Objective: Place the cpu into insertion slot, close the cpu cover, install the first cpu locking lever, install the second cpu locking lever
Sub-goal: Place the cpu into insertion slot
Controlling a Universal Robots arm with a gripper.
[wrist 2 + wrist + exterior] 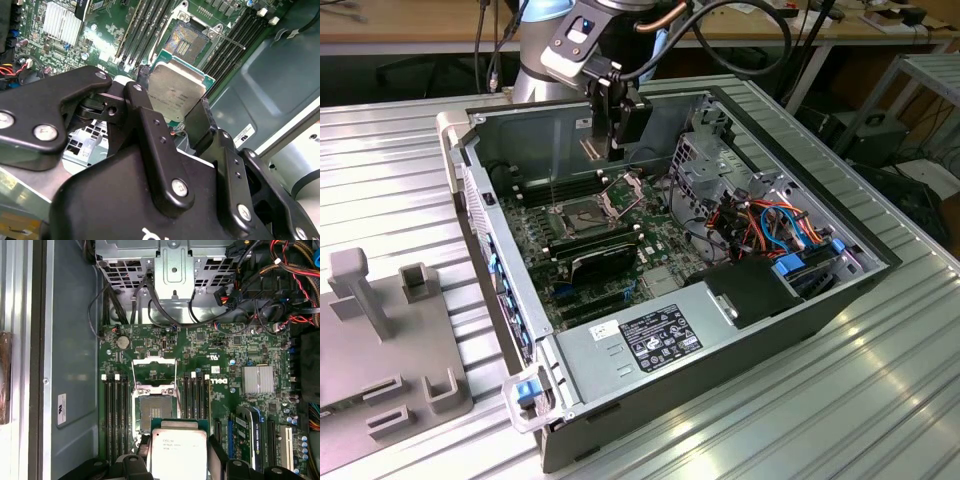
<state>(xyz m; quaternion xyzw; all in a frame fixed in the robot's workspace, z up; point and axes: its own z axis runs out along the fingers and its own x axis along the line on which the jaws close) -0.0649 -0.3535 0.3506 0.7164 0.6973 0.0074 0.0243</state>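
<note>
Fingers (142,107) grip the cpu (177,92) by opposite edges; in the exterior view the open slot (578,213) lies at seven o'clock from them, cover (623,188) raised beside it.

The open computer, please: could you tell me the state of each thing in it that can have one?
cpu: held above the board, not yet seated.
slot: empty and uncovered.
cover: swung up, open.
gripper: shut on the cpu.
case: side open, board exposed.
</note>
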